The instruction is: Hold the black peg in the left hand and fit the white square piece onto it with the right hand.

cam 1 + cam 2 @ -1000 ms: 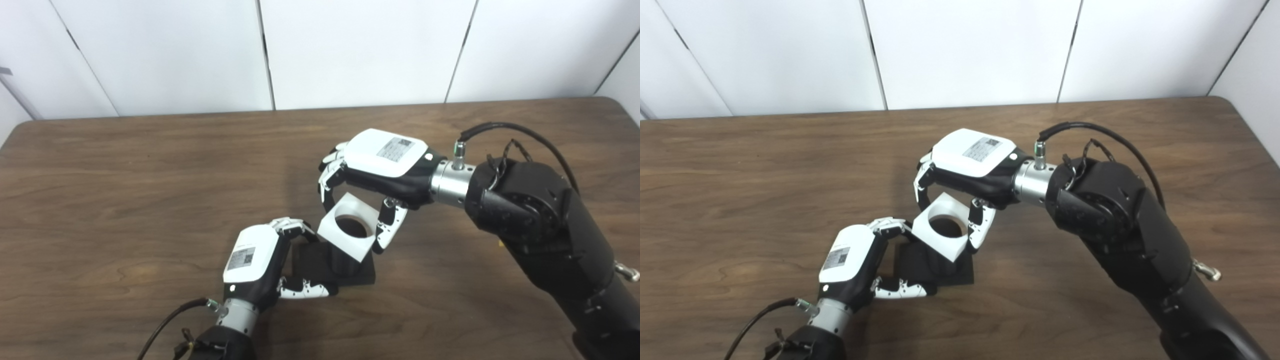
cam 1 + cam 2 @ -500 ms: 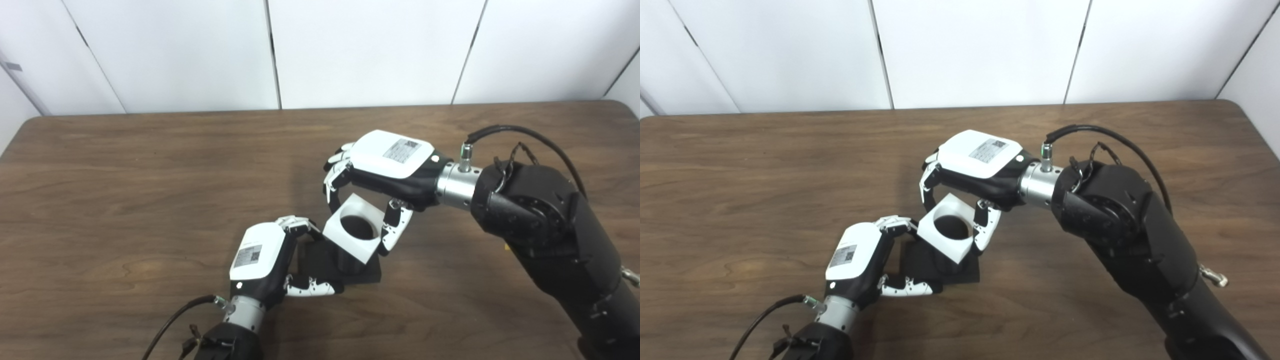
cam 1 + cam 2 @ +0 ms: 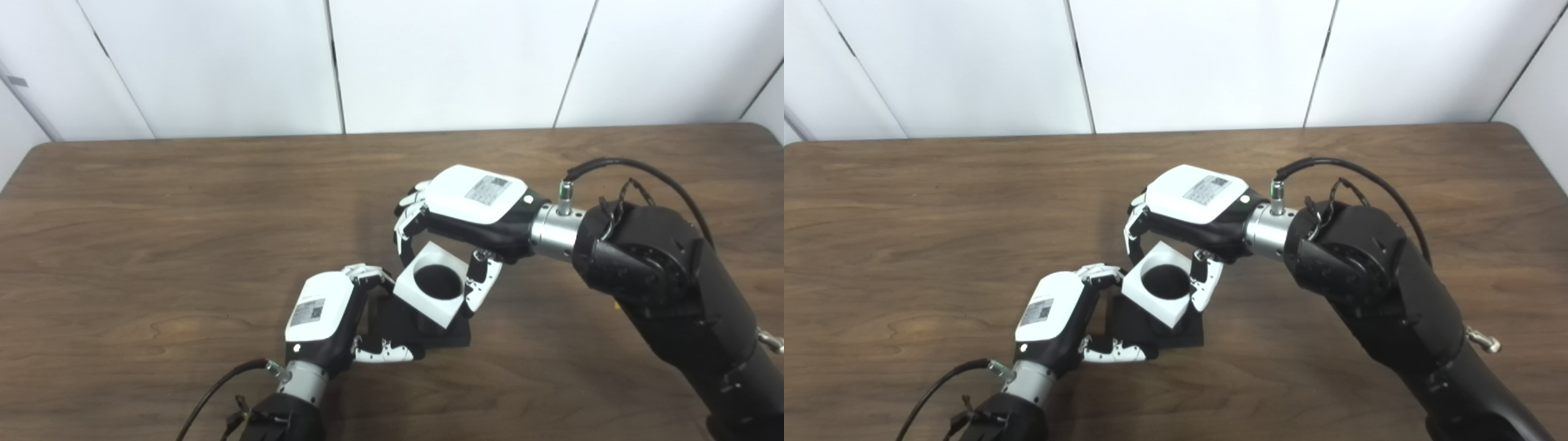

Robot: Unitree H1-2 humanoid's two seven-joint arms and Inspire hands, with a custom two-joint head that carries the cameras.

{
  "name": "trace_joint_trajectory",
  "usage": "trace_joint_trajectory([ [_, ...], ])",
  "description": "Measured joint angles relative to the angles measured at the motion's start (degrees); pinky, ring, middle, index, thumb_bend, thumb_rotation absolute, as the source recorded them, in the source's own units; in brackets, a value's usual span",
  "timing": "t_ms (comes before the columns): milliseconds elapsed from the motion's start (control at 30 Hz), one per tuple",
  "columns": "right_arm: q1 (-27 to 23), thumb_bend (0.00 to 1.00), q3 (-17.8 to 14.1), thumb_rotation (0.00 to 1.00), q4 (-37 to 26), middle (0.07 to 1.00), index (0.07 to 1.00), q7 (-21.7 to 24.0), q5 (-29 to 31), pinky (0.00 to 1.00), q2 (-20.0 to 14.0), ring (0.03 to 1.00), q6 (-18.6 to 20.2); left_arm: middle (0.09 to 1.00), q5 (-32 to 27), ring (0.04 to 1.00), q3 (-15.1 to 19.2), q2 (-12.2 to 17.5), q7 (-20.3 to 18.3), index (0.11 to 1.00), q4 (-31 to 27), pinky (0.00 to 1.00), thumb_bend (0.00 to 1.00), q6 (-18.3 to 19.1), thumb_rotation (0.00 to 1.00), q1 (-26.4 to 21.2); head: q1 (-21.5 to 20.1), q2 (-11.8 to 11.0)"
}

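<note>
The black peg stands on a flat black square base [image 3: 454,334] on the table. My left hand [image 3: 324,318] is shut on the base's left side, fingers behind it and thumb along its front edge. My right hand [image 3: 465,211] is shut on the white square piece [image 3: 433,290], fingers on its far side and thumb on its right. The piece has a round hole and sits over the peg, low down, with the peg's dark top showing inside the hole [image 3: 1165,283]. The peg's shaft is mostly hidden by the piece.
The brown wooden table [image 3: 153,233] reaches to a white panelled wall [image 3: 429,61] at the back. My right forearm [image 3: 667,288] lies across the right part of the table. A black cable [image 3: 208,398] trails from my left wrist.
My right hand has lowered the white piece further down over the peg. The left hand still holds the base. The camera shifted between the earliest frames and now.
</note>
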Motion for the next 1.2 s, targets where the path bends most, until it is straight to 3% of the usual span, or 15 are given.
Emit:
trace_joint_trajectory([
  [633, 0.1, 0.52, 0.4, 0.14, 1.0, 0.752, 0.489, 0.1, -0.6, 0.89, 0.0, 0.876, 0.3, 0.759, 0.3, 0.821, -0.2, -0.1, 0.0, 0.486, 0.1, 0.76, 0.52, 0.2, 0.05, -0.1, 0.3, 0.6],
  [1133, 3.1, 0.52, 0.4, 0.15, 4.1, 0.770, 0.494, 0.1, -1.5, 0.89, -0.3, 0.893, 0.5, 0.756, 0.5, 0.819, -0.5, -0.1, -0.3, 0.485, -0.2, 0.75, 0.52, 0.3, 0.05, -0.1, 0.3, 0.9],
  [1167, 3.1, 0.70, 0.4, 0.18, 4.2, 0.774, 0.565, 0.1, -1.6, 0.90, -0.3, 0.894, 0.6, 0.756, 0.5, 0.819, -0.5, -0.2, -0.4, 0.485, -0.2, 0.75, 0.52, 0.3, 0.05, -0.1, 0.3, 1.0],
  [1200, 3.2, 0.80, 0.4, 0.20, 4.2, 0.775, 0.602, 0.1, -1.6, 0.90, -0.3, 0.894, 0.6, 0.756, 0.5, 0.819, -0.5, -0.2, -0.4, 0.485, -0.2, 0.75, 0.52, 0.3, 0.05, -0.1, 0.3, 1.0],
])
